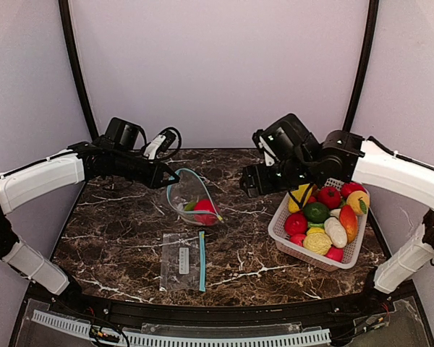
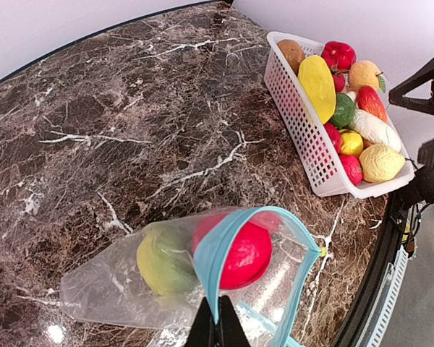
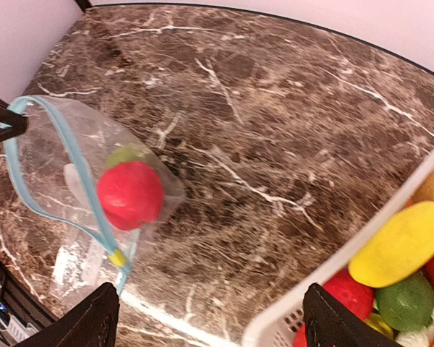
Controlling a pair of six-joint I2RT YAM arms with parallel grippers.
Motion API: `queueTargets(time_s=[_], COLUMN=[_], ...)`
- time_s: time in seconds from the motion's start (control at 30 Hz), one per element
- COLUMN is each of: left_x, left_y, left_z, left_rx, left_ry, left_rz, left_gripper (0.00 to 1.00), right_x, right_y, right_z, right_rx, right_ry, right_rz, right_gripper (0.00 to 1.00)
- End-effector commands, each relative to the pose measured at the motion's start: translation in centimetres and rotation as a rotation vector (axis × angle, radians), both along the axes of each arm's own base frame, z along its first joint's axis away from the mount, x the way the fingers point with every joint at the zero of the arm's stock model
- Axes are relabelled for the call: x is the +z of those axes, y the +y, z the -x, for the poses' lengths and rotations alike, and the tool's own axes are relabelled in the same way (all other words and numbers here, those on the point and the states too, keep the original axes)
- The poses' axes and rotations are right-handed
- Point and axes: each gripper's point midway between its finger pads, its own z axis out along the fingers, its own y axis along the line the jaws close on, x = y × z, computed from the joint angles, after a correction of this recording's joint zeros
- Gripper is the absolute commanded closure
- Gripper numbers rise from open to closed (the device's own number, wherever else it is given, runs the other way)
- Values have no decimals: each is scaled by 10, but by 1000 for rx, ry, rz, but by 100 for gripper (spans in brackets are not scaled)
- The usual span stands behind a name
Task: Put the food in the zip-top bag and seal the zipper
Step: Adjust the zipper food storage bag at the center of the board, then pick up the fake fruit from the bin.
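The left arm's fingers [image 2: 205, 331] are pinched tight on the light-blue zipper rim of a clear plastic zip-top bag [image 2: 105, 289], lifting that edge off the dark brown marbled tabletop [image 1: 123, 231]. Judging by the pose, this keeps the mouth gaping toward the other arm so food can be dropped in. Inside the bag lie a round red toy fruit [image 3: 130, 195] and, just behind it, a rounded yellow-green toy fruit [image 2: 164, 260], so the filling is only partly done. The right arm's fingers [image 3: 94, 322] are spread wide and hold nothing, hovering over the bare tabletop between the bag and the white slotted plastic basket [image 1: 296, 248], probably between a drop and the next pick. The basket holds the rest of the toy food: yellow, green, red, orange and white pieces heaped together. A second, flat clear zip-top bag with a blue strip [image 1: 181, 262] lies near the front edge. It carries a small white label, but its print is too small to read, and no other writing shows.
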Motion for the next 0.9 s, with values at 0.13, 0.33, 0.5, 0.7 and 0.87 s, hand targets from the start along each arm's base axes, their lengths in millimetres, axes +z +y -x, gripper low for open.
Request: queueTargets(time_s=[0.13, 0.33, 0.5, 0.7, 0.87], left_x=[3, 1, 0, 1, 2], left_y=[-1, -2, -2, -3, -3], left_z=[1, 1, 1, 1, 1], left_rx=[-11, -13, -13, -16, -17], left_ry=[0, 7, 11, 12, 11], left_rz=[-4, -4, -3, -1, 0], left_gripper=[99, 99, 99, 99, 99], right_x=[-48, -82, -100, -112, -118], right_y=[-111, -145, -170, -180, -180], right_z=[25, 58, 77, 84, 80], right_rx=[-234, -291, -343, -359, -353], right_ry=[162, 293, 361, 392, 398], right_rz=[152, 168, 218, 220, 224], right_gripper=[8, 9, 11, 14, 14])
